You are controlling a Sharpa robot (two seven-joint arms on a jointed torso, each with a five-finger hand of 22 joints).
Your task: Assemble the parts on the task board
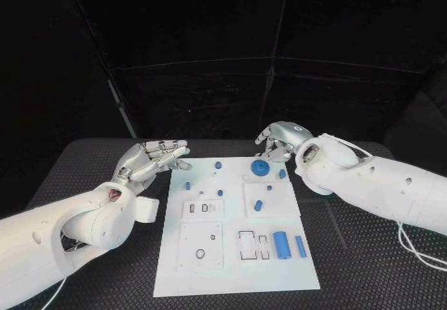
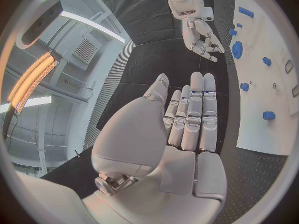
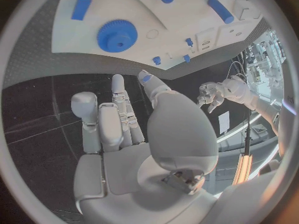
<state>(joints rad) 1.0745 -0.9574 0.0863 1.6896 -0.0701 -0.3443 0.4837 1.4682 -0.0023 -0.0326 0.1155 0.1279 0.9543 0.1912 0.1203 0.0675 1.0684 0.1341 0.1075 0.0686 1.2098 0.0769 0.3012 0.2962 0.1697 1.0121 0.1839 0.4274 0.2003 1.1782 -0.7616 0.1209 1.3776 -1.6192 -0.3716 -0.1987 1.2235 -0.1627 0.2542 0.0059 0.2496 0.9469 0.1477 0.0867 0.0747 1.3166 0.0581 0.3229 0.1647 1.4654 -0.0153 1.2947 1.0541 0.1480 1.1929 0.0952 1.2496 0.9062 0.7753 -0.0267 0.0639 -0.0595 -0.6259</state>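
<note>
I saw the task board (image 1: pixel 238 271) lying lengthwise in the middle of the black counter (image 1: pixel 373 258), its long edges running away from me and a wide strip of bare mat on either side. My left robot hand (image 1: pixel 154 160) hovered just off the board's far left corner, fingers straight and holding nothing; from the left wrist camera the fingers (image 2: pixel 196 114) lay straight and together, with the board's edge (image 2: pixel 261 134) running just beside them. My right robot hand (image 1: pixel 281 141) hung over the mat beyond the board's far edge, near its right corner, also empty, its fingers loosely apart and hanging down. From the right wrist camera I could see that far edge curving close in front of the fingertips (image 3: pixel 117 82).

On the board, the blue gear (image 1: pixel 261 168) sat near the far end, close under the right robot hand, with small blue pegs (image 1: pixel 218 165) scattered around it. A short blue pin (image 1: pixel 258 206) lay on the raised square panel at mid-board. Two blue cylinders (image 1: pixel 280 245) lay side by side near the right edge toward the near end, beside two open rectangular slots (image 1: pixel 247 245). The two robot hands were well apart.
</note>
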